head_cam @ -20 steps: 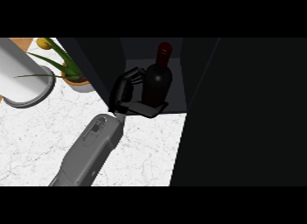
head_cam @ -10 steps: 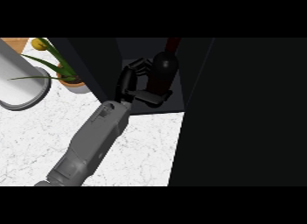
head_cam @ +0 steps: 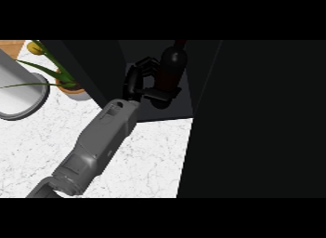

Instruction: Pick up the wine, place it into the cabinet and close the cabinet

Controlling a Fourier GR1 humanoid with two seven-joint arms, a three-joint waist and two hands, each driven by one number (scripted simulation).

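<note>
The dark wine bottle (head_cam: 172,59) stands upright inside the open black cabinet (head_cam: 96,56), its neck toward the top of the head view. My left hand (head_cam: 139,80) is inside the cabinet opening, to the left of the bottle. Its fingers curl round the bottle's body, and the thumb (head_cam: 162,95) crosses in front of the lower part. The bottle's base is hidden by the hand. The grey forearm (head_cam: 100,139) runs down to the lower left edge. My right hand does not show.
A wide black panel (head_cam: 261,121), the cabinet's door or side, fills the right half of the view. Left of the cabinet stand a small potted plant (head_cam: 70,87) and a large white cylinder (head_cam: 11,83). White marble counter (head_cam: 28,148) lies below them.
My left hand has carried the bottle up the view and slightly right, deeper into the cabinet. The forearm has stretched out after it.
</note>
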